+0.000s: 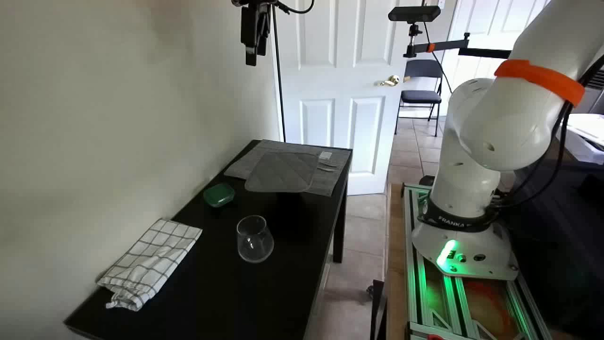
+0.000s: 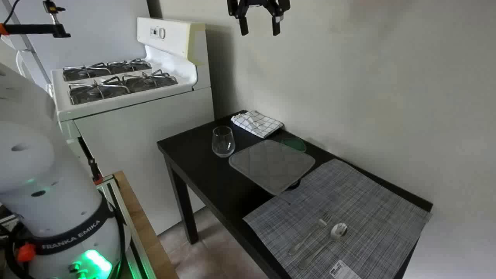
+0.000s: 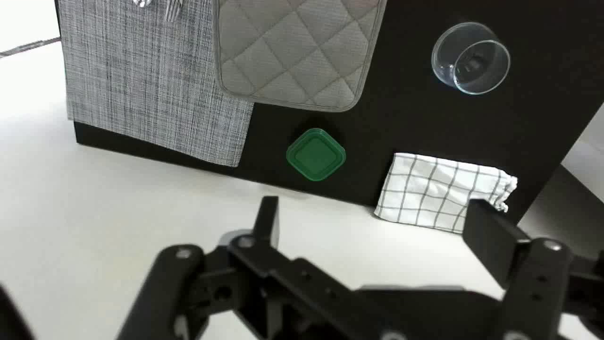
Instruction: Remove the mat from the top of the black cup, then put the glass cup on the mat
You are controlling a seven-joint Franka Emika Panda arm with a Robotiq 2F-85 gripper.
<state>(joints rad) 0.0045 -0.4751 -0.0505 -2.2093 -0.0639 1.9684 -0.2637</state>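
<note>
One grey mat (image 3: 295, 52), thin, diamond-quilted, corners rounded

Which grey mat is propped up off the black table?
The quilted grey mat with rounded corners, resting on a mostly hidden rounded black cup; the woven grey placemat lies flat.

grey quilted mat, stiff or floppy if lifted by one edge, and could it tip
The grey mat spreads well past the mostly hidden black cup with little visible sag, so it's probably fairly stiff. It looks thin, so likely light. With its edges overhanging, an off-centre push might tilt it.
</note>
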